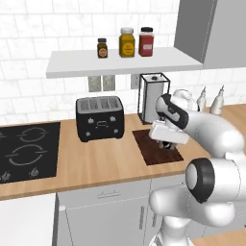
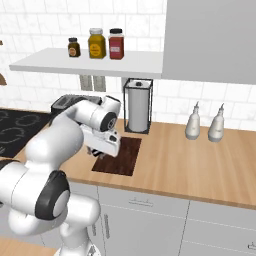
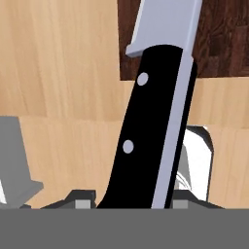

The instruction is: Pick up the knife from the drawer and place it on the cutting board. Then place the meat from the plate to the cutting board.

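Bare wooden counter at 3 o'clock of the cutting board, open as far as two white bottles against the wall at 2 o'clock. Hemmed in at 12 o'clock by a paper-towel holder just behind the board's far edge, and at 9 o'clock by a black toaster standing near. Overhead, limited by a white shelf carrying three jars.
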You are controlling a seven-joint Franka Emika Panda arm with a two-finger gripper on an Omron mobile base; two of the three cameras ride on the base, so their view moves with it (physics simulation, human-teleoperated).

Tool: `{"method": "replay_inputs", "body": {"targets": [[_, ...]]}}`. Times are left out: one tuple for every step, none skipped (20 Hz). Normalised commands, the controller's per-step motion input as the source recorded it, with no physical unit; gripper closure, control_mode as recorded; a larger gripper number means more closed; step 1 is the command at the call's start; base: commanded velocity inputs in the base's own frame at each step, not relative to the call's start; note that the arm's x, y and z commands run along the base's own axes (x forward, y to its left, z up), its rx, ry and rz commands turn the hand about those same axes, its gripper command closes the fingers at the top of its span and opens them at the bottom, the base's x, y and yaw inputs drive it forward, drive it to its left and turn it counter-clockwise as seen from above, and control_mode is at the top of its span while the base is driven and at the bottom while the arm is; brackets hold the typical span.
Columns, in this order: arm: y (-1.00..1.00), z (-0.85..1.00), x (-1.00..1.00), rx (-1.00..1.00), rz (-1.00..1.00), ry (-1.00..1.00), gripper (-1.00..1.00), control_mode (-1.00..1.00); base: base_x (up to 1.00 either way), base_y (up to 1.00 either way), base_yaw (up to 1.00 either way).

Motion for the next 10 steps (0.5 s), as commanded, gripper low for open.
{"method": "replay_inputs", "body": {"targets": [[-0.06,-0.41,0.29,0.0,0.0,0.0,1.0,-1.0,0.0,0.0,0.0],[0.0,-0.51,0.41,0.0,0.0,0.0,1.0,-1.0,0.0,0.0,0.0],[0.0,-0.54,0.44,0.0,0.0,0.0,1.0,-1.0,0.0,0.0,0.0],[0.0,-0.52,0.43,0.0,0.0,0.0,1.0,-1.0,0.0,0.0,0.0],[0.0,-0.5,0.43,0.0,0.01,0.0,1.0,-1.0,0.0,0.0,0.0],[0.0,-0.49,0.41,0.0,0.02,0.0,1.0,-1.0,0.0,0.0,0.0],[0.0,-0.48,0.4,0.0,0.03,0.0,1.0,-1.0,0.0,0.0,0.0],[0.0,-0.44,0.4,0.0,0.03,0.0,1.0,-1.0,0.0,0.0,0.0],[0.0,-0.41,0.41,0.0,0.03,0.0,1.0,-1.0,0.0,0.0,0.0],[0.0,-0.38,0.44,0.0,0.03,0.0,1.0,-1.0,0.0,0.0,0.0]]}}
